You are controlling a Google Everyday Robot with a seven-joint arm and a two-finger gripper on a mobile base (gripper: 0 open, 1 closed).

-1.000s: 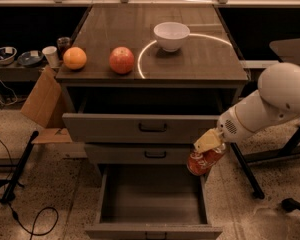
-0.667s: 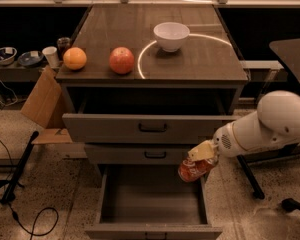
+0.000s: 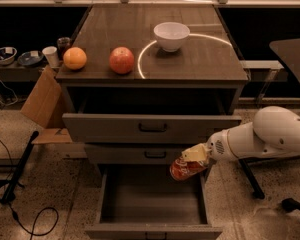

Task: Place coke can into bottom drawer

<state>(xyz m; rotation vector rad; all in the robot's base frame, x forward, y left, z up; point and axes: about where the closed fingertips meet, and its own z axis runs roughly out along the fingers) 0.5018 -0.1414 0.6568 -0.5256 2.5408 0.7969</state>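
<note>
Camera view, read from the left: a cardboard box (image 3: 40, 101) leans by the cabinet, and on the cabinet top (image 3: 210, 59) sit an orange (image 3: 75, 58), a red apple (image 3: 121, 60) and then a white bowl (image 3: 171, 35), all well apart from the work below. Under the top, the upper drawer (image 3: 152, 128) is pulled partway out, the shallower middle drawer front (image 3: 145, 154) is nearly shut, and the bottom drawer (image 3: 150, 199) is drawn far out with its dark tray showing bare.

Right of centre, the coke can (image 3: 182, 170) hangs tilted over the right rear corner of that tray, just in front of the middle drawer front and above the floor of the drawer, not resting on it. The gripper (image 3: 192, 158) is clamped on the can's upper part, its pale fingers (image 3: 196, 153) pressed against the can, and the white arm (image 3: 270, 134) reaches in from the right.

The can is probably light, with thin, smooth, slippery walls that dent under a hard squeeze. A firm but moderate hold across the middle of the body seems safest. Tilted as it is, it may roll or tip once let go, so lowering it close to the tray floor looks wise
</note>
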